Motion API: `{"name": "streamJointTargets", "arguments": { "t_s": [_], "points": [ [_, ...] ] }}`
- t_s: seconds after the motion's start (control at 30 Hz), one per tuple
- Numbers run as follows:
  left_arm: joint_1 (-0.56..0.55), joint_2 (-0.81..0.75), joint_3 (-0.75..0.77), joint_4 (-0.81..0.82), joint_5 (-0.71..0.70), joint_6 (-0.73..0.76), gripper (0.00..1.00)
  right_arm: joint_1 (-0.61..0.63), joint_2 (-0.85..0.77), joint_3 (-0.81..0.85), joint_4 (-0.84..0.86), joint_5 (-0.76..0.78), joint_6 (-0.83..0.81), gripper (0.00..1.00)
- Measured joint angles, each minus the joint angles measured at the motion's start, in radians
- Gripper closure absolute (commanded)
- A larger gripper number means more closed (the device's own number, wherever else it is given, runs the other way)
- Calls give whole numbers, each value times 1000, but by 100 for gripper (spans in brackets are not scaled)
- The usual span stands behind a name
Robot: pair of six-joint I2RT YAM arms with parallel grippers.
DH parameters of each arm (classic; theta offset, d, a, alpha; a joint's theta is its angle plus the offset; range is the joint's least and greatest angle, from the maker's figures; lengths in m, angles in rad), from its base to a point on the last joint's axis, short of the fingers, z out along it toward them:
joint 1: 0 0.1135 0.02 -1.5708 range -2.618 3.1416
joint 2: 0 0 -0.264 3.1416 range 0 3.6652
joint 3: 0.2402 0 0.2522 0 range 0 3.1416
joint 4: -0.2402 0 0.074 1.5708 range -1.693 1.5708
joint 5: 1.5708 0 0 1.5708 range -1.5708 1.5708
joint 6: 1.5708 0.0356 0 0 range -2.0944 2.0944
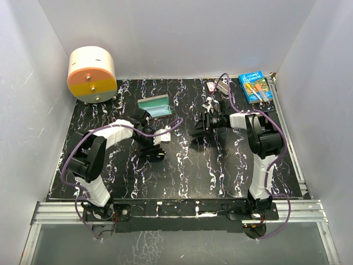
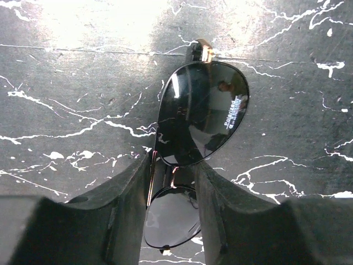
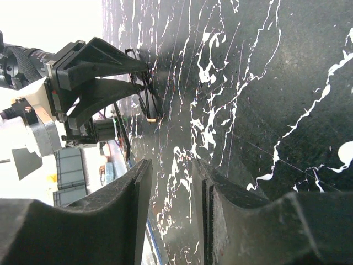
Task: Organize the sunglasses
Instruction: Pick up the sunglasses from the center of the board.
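The sunglasses (image 2: pixel 204 107) are glossy black with dark roundish lenses and a thin frame. My left gripper (image 2: pixel 174 165) is shut on them at the bridge, with one lens past the fingertips and the other lens (image 2: pixel 172 216) between the fingers. In the top view my left gripper (image 1: pixel 159 147) is over the mat left of centre. The right wrist view shows the left gripper's fingers (image 3: pixel 105 63) holding the thin frame (image 3: pixel 144 104) edge-on. My right gripper (image 1: pixel 197 137) is open and empty (image 3: pixel 172 168), facing the left gripper across a short gap.
The grey-brown case with teal lining (image 1: pixel 155 105) lies open behind the left gripper. A round cream, orange and yellow container (image 1: pixel 92 74) stands at the back left. A blue book (image 1: pixel 255 87) and small items (image 1: pixel 216 87) sit at the back right. White walls enclose the black marbled mat (image 1: pixel 182 176).
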State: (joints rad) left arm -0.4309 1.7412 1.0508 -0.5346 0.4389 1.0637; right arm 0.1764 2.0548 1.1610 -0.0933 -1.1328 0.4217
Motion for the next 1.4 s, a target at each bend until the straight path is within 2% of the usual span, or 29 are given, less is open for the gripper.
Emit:
{"name": "streamJointTargets", "arguments": {
  "t_s": [0.17,0.43,0.53,0.97,1.2,1.4],
  "points": [
    [0,0,2,12,-8,-13,82,-2,2,0,0,0,0,63],
    [0,13,29,6,-20,-31,91,-2,13,0,0,0,1,65],
    [0,26,50,4,-27,-36,100,-2,13,0,0,0,2,65],
    [29,88,271,-40,-36,-42,100,-8,14,0,13,-16,16,68],
    [105,264,526,-114,-19,-22,100,-10,27,0,24,-23,27,69],
    [123,365,661,-175,-11,6,100,-18,35,0,24,-23,31,70]
  ]
}}
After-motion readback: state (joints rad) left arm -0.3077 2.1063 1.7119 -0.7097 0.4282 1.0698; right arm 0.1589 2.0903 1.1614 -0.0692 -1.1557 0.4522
